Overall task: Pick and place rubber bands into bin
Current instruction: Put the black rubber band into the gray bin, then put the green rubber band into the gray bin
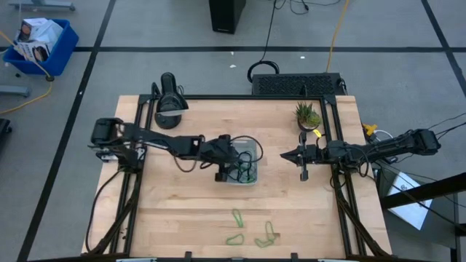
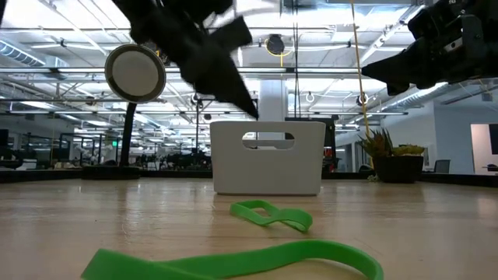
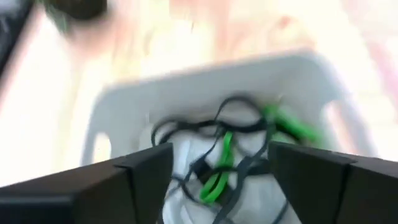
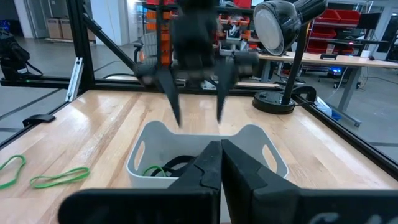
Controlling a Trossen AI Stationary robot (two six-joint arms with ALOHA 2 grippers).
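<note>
The bin (image 1: 255, 150), a small pale tray, stands at the middle of the table and holds a tangle of dark and green rubber bands (image 3: 221, 163). My left gripper (image 1: 230, 160) hangs open above the bin's left part, its fingers (image 4: 176, 112) pointing down at a slant and clear of the bands. Three green rubber bands (image 1: 238, 217) lie flat on the wood near the table's near edge. My right gripper (image 1: 285, 155) waits shut to the right of the bin, level, holding nothing.
A black desk lamp (image 1: 169, 103) stands at the table's far left, a small potted plant (image 1: 307, 114) at the far right. A black frame runs round the table. Bare wood lies between the bin and the loose green bands (image 2: 272, 216).
</note>
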